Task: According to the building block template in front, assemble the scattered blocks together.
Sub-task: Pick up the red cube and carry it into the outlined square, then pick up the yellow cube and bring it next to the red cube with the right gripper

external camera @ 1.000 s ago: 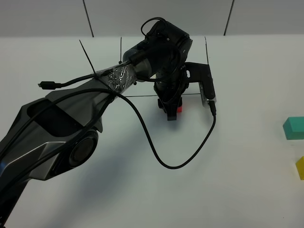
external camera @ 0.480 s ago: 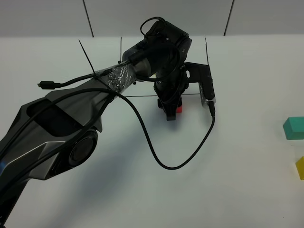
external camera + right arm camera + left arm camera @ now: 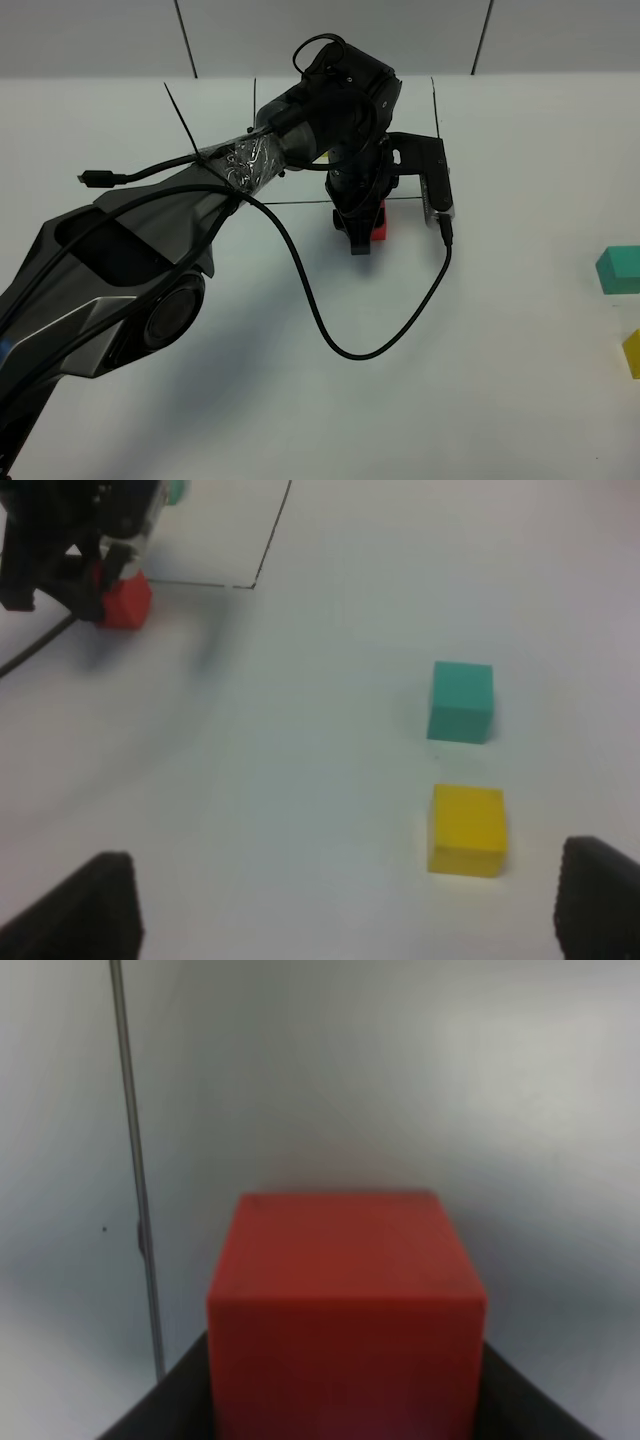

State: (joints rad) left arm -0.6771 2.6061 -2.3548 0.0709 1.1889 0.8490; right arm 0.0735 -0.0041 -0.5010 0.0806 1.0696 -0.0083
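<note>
Nearest, the right claw (image 3: 350,915) hangs over the bare white table (image 3: 500,420) with its jaws spread wide and nothing between them. Just ahead of it sits the yellow cube (image 3: 467,830), at about 4 o'clock on the table in the high view. The teal cube (image 3: 461,701) stands close behind it at its 12 o'clock, with a gap between them. Neither is touched.

Farther off, toward 10 o'clock from that pair and near the middle of the table, the left claw (image 3: 362,238) reaches down over the red cube (image 3: 345,1300). Its jaws press on two opposite sides of the cube, which looks to rest on the surface just on the near side of a thin black line (image 3: 200,583) drawn there. Beyond it, the building block template (image 3: 177,490) is almost wholly hidden by the left arm; only scraps of teal and yellow show.

The cubes look rigid, light and smooth-faced, so they should not deform but could skate or twist under an off-centre pinch. I would take each across two opposite flat faces, with the jaws square and centred. The face that must butt against the red cube should be left free, and the cube set down gently so a nudge does not shift its neighbour.
</note>
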